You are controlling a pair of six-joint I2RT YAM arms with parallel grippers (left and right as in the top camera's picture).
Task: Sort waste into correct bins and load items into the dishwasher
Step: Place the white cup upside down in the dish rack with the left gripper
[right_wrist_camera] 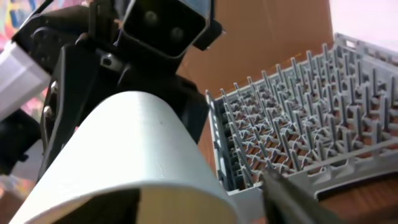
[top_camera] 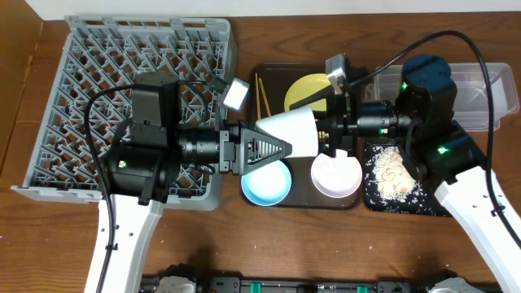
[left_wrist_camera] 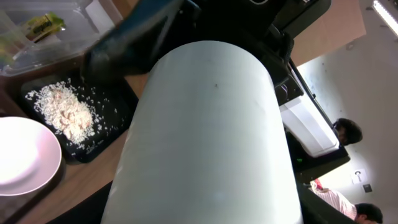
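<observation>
Both claws meet at a white cup (top_camera: 291, 129) that lies on its side in the air above the brown tray (top_camera: 275, 77). At the cup's narrow end, the left claw (top_camera: 269, 146) has its black fingers closed against the cup, which fills that wrist's view. The right claw (top_camera: 330, 134) sits at the cup's wide mouth. In its own wrist view one dark finger shows just beside the rim, but I cannot tell whether this claw is clamped on the cup or spread around it.

On the brown tray below, a blue bowl (top_camera: 267, 183) and a white bowl (top_camera: 335, 173) sit side by side at the near edge. A yellow plate (top_camera: 305, 89) lies at the far side, partly hidden by the cup, with two chopsticks (top_camera: 262, 96) just beside it.

The grey dish rack (top_camera: 89, 65) stands left of the tray, under the left arm. To the right of the tray, a black tray (top_camera: 368, 203) holds a heap of whitish crumbs (top_camera: 389, 169). Beyond it is a clear tub (top_camera: 480, 89), and the left wrist view shows a yellow-green wrapper (left_wrist_camera: 42, 25) lying inside it.
</observation>
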